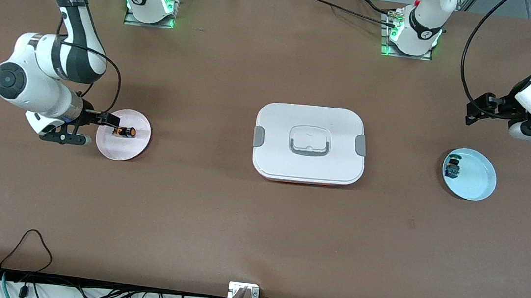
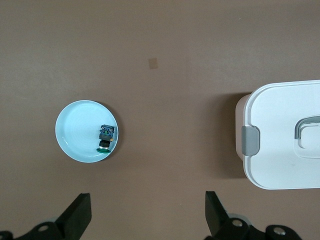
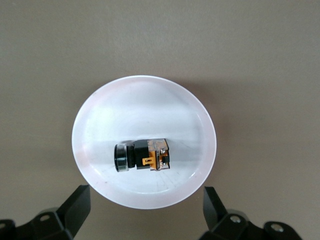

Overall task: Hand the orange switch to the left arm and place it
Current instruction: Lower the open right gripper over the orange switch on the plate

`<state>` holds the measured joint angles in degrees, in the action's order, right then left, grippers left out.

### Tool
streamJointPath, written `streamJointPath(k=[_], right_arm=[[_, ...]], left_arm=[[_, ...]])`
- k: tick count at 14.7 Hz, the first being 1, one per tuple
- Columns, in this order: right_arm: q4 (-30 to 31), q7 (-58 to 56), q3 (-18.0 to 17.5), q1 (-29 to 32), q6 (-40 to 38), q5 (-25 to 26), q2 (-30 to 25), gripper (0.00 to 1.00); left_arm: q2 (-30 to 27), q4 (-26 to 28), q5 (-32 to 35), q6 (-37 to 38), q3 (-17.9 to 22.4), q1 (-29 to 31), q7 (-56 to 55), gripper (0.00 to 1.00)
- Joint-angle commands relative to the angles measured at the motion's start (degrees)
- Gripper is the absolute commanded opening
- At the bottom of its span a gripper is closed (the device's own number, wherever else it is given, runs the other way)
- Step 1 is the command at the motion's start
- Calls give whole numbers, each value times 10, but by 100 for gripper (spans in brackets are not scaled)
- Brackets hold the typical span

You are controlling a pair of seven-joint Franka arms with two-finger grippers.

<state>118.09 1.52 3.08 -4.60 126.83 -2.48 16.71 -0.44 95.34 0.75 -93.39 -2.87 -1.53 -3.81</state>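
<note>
A pink plate (image 3: 144,141) holds the orange switch (image 3: 142,155) on its side, just ahead of the right gripper (image 3: 145,210) — jaws wide, empty. The left gripper (image 2: 148,216), also spread and empty, hovers near a blue plate (image 2: 75,131) with a green-capped switch (image 2: 105,137); the box (image 2: 282,135) is cut off at the frame's edge.

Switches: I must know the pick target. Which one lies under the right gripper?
The orange switch, on its side in the pink plate below the open right gripper; the green-capped switch lies in the blue plate.
</note>
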Motion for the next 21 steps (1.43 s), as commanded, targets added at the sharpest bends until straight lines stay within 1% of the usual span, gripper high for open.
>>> streamJointPath(k=[1, 3, 4, 6, 14, 21], right_arm=[[17, -3, -3, 2, 27, -26, 4, 100], [18, -5, -3, 2, 30, -66, 16, 100], [18, -6, -3, 2, 35, -69, 21, 100], [20, -11, -3, 0, 51, -69, 31, 100], [19, -21, -2, -2, 65, -60, 63, 100], [19, -35, -2, -4, 91, -60, 76, 100]], left_arm=[[-8, 0, -7, 2, 0, 0, -7, 100], [-8, 0, -7, 2, 0, 0, -7, 100], [-8, 0, -7, 2, 0, 0, -7, 100], [-8, 0, -7, 2, 0, 0, -7, 100], [-8, 0, -7, 2, 0, 0, -7, 100], [-8, 0, -7, 2, 0, 0, -7, 100]])
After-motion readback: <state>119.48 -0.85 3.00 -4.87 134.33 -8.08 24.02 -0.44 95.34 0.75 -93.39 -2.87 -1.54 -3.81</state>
